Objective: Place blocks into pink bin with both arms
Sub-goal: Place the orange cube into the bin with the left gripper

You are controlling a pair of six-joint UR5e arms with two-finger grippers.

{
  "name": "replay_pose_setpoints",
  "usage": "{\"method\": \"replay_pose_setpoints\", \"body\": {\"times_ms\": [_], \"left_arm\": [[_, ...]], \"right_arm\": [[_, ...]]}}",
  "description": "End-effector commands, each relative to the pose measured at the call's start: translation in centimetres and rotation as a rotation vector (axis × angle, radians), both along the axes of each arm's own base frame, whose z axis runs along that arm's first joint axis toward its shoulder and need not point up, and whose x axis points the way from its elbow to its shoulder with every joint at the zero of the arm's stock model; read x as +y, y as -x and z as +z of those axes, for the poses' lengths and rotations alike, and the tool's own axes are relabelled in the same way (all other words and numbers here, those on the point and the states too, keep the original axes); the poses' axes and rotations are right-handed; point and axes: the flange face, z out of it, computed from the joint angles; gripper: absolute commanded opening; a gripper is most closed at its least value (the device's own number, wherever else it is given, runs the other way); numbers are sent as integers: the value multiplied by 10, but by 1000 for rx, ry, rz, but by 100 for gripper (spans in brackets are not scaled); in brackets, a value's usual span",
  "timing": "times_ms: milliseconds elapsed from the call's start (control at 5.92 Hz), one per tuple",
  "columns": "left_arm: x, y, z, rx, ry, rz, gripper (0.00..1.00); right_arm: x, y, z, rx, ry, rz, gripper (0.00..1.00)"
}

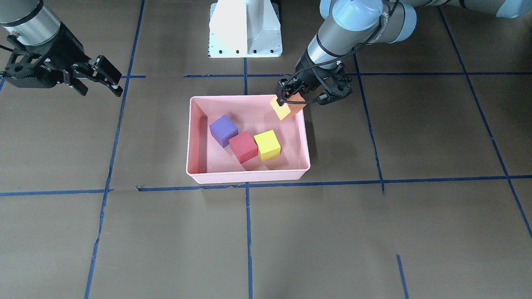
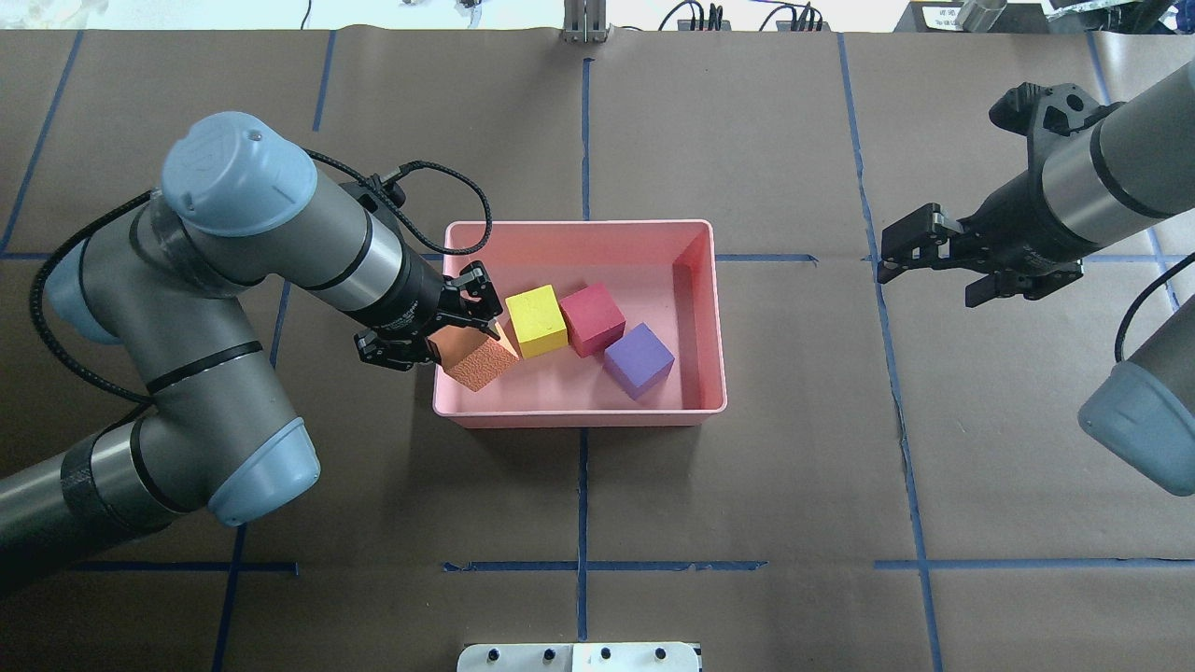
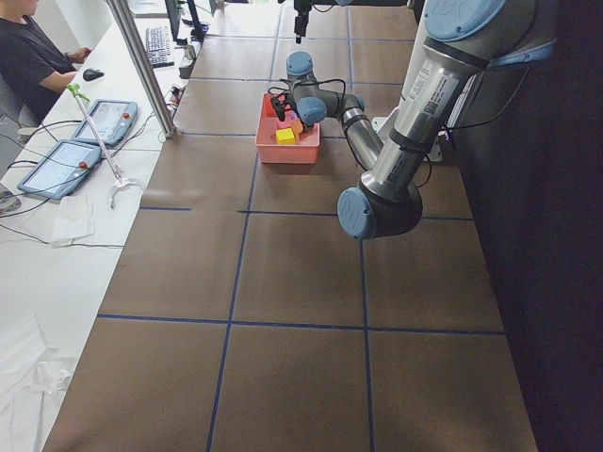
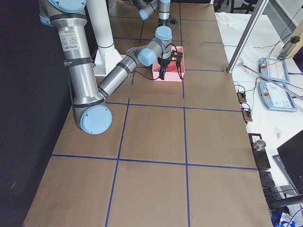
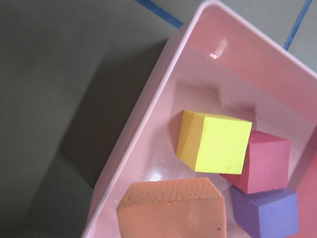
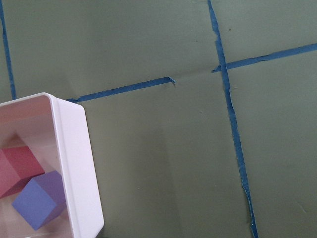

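Hanging over the left end of the pink bin [image 2: 579, 417], the orange block [image 2: 478, 362] is clamped by the left gripper [image 2: 464, 338]; the right gripper [image 2: 892, 254] is held spread, empty, well right.

Left arm [image 1: 332, 41] jaws hold orange block [image 1: 297, 109] over pink bin [image 1: 249, 176] (three blocks [image 1: 243, 146] inside)

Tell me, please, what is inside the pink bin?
The yellow block, red block and purple block lie on the pink bin's floor. The left gripper holds the orange block above one corner; the floor under it is clear.
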Motion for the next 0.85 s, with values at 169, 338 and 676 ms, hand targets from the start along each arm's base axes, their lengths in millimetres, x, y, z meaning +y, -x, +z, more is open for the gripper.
{"method": "replay_pose_setpoints", "body": {"times_ms": [169,338,676], "left_arm": [[1,20,-16,41,-38,-28,100],[-5,54,-16,51,-52,-70,100],[8,109,60,-43,-230,17,100]], "right_arm": [[-1,-26,28,38,-43,-24,100],[-4,-54,51,50,-61,-48,100],[-2,-131,119,116,-158,-130,100]]}}
